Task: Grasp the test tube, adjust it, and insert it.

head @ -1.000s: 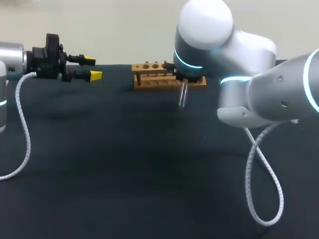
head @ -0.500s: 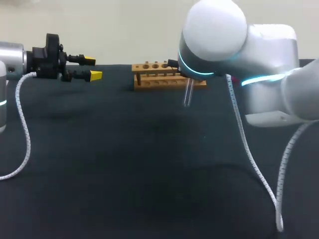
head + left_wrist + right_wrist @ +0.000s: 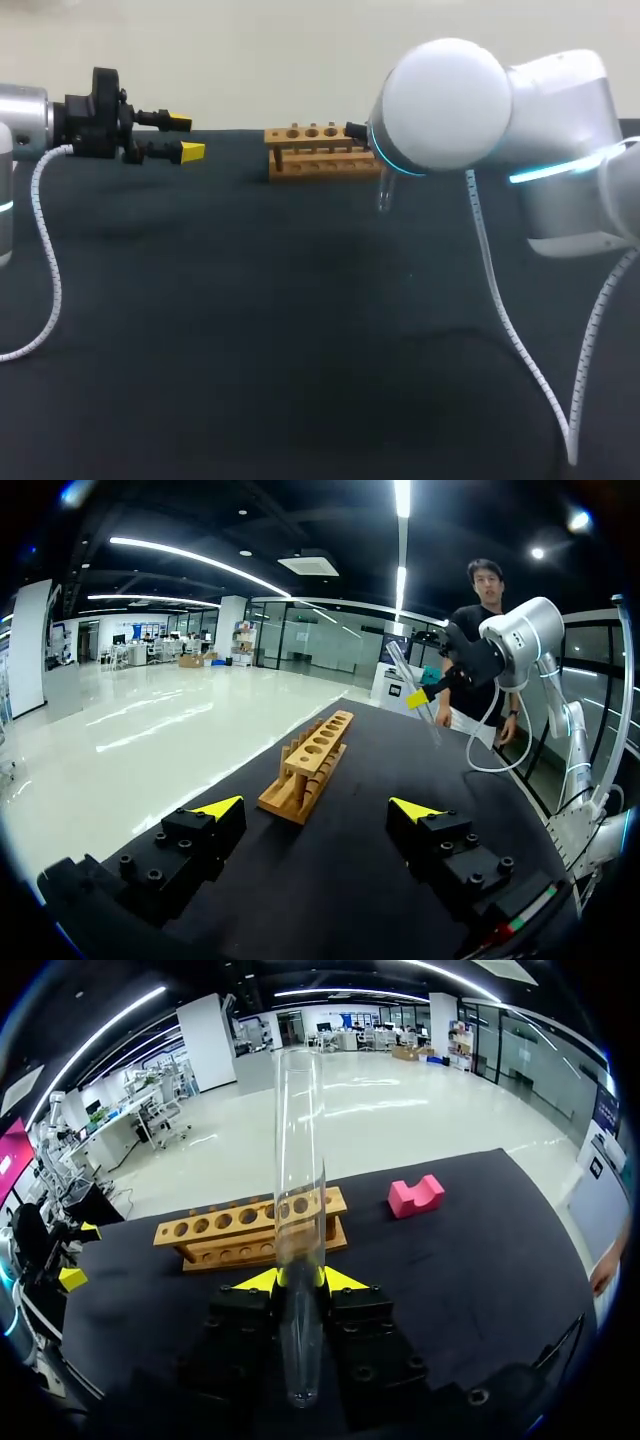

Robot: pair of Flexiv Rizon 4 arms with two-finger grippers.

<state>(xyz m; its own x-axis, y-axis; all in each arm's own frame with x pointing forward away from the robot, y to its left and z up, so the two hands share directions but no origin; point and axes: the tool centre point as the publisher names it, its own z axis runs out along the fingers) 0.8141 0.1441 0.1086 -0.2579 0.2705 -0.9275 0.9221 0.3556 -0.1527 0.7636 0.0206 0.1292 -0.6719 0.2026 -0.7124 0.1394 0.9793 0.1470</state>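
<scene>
right fingers (image 3: 262, 1282): closed on the test tube (image 3: 299, 1210), one yellow tip against each side of the glass. I have a firm two-sided pinch.
grip point: around the middle of the tube. A good length of it shows on each side of the tips.
test tube: clear glass, held in the air off the surface (image 3: 250, 330), not in any hole. In the head view only its lower part shows, hanging below my right arm's big white joint, just in front of the rack's right end. From the left wrist view it leans a little.
rack (image 3: 315, 150): wooden, with a row of round holes along the top bar. It stands on the far part of the surface. From the right wrist view it sits ahead of the fingers, behind the tube.
pink block (image 3: 416, 1196): small and notched on top, on the surface beside one end of the rack but apart from it.
left fingers (image 3: 222, 808): spread wide with nothing between them. I see them above the far left of the surface, pointing towards the rack and well apart from it.
right arm (image 3: 500, 110): comes in from the right; its joint hides the rack's right end in the head view.
cables: a white coiled lead (image 3: 45, 250) hangs from the left arm, and another from the right.
surface: dark cloth.
</scene>
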